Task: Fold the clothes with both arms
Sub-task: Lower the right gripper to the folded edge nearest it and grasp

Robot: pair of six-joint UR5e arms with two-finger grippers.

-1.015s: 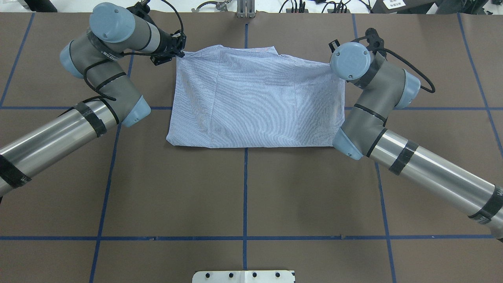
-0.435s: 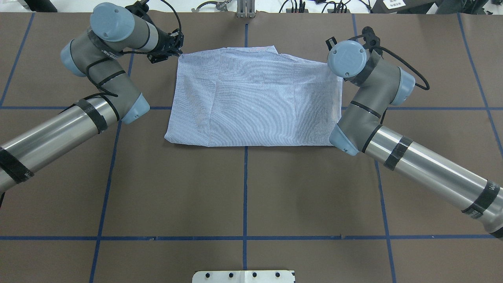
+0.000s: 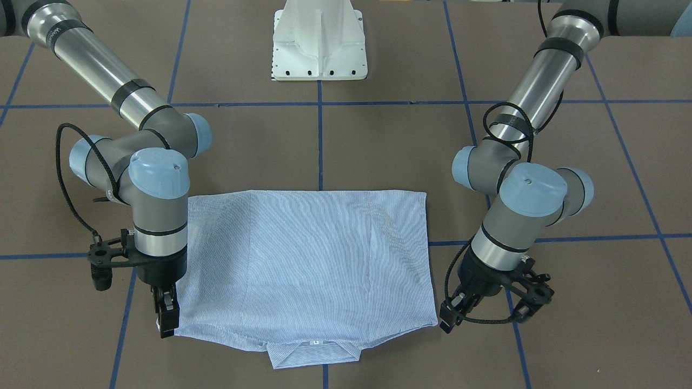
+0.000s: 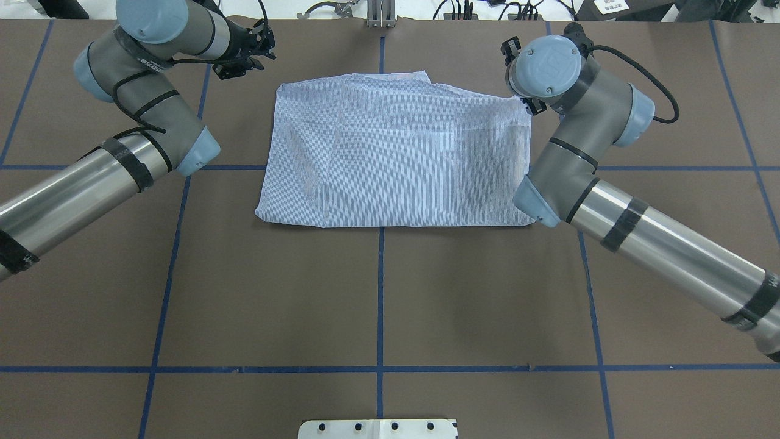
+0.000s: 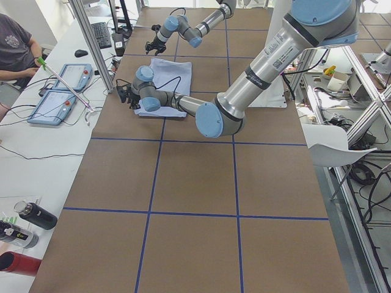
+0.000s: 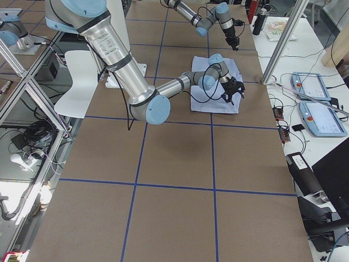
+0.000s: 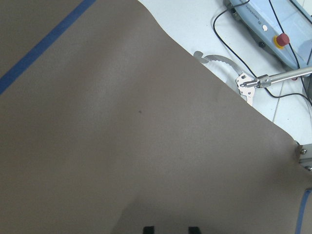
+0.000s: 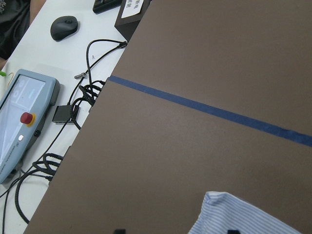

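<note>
Front-facing view: the shirt (image 3: 308, 259) lay flat on the tabletop (image 3: 378, 151), folded to a rectangle, with the collar poking out of one long edge. The left gripper (image 3: 447, 320) had let go and hung just off the shirt's collar-side corner. The right gripper (image 3: 166, 319) stood at the other collar-side corner, touching it or just above, hard to say.

Overhead: a second earlier the left gripper sat right at its corner. Now it had backed a little away from the shirt, and the cloth had settled.

Side views added little: the shirt showed small and far off.

Left wrist view: fingertips parted, nothing between them, bare tabletop only.

Right wrist view: fingertips wide apart and empty, the shirt's corner lying loose below.

My read: that fold was released and done, and a fresh grasp looked due next.
</note>
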